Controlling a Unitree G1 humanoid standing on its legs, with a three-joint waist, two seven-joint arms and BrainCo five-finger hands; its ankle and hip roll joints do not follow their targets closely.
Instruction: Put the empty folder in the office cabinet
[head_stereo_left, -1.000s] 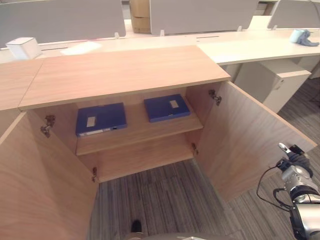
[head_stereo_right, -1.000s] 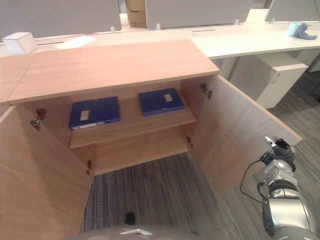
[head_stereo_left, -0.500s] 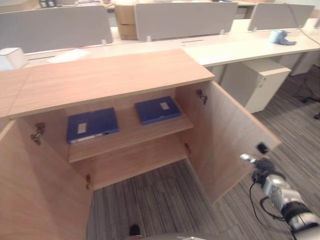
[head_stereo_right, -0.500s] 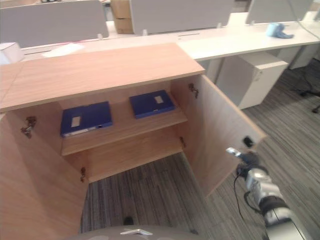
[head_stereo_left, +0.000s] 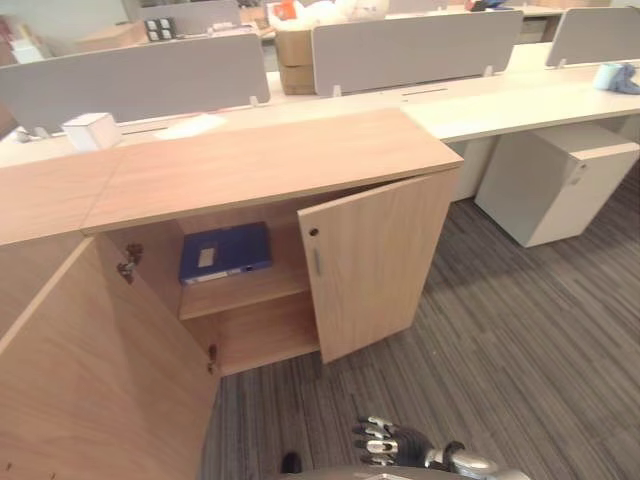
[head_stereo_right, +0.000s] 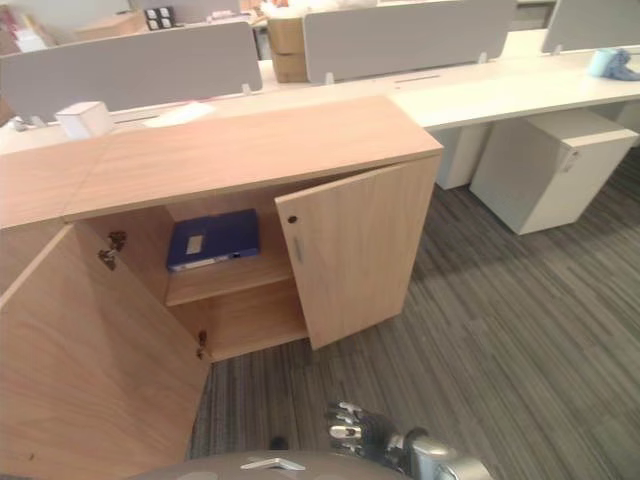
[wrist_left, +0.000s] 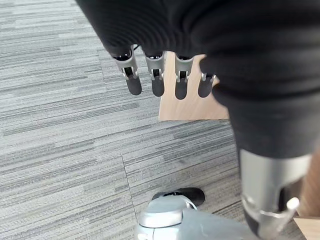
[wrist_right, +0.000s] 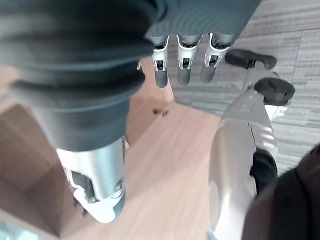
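The wooden office cabinet (head_stereo_left: 270, 160) stands in front of me. Its left door (head_stereo_left: 90, 380) is swung wide open, while its right door (head_stereo_left: 375, 260) stands only ajar and covers the right half of the inside. A blue folder (head_stereo_left: 225, 252) lies flat on the upper shelf, on the left side. My right hand (head_stereo_left: 392, 441) shows low at the bottom edge, over the carpet and away from the door, fingers relaxed and holding nothing. In its wrist view the right hand (wrist_right: 182, 65) has straight fingers. My left hand (wrist_left: 157, 82) hangs over the carpet, fingers straight and empty.
White desks with grey screens (head_stereo_left: 140, 75) run behind the cabinet. A white drawer unit (head_stereo_left: 560, 180) stands at the right under the desk. A small white box (head_stereo_left: 90, 130) and a cardboard box (head_stereo_left: 295, 45) sit farther back. Grey carpet (head_stereo_left: 520, 330) lies in front and to the right.
The right door has swung from wide open to nearly shut, hiding the right-hand folder. My right hand has left the door's edge and dropped low. The camera has shifted.
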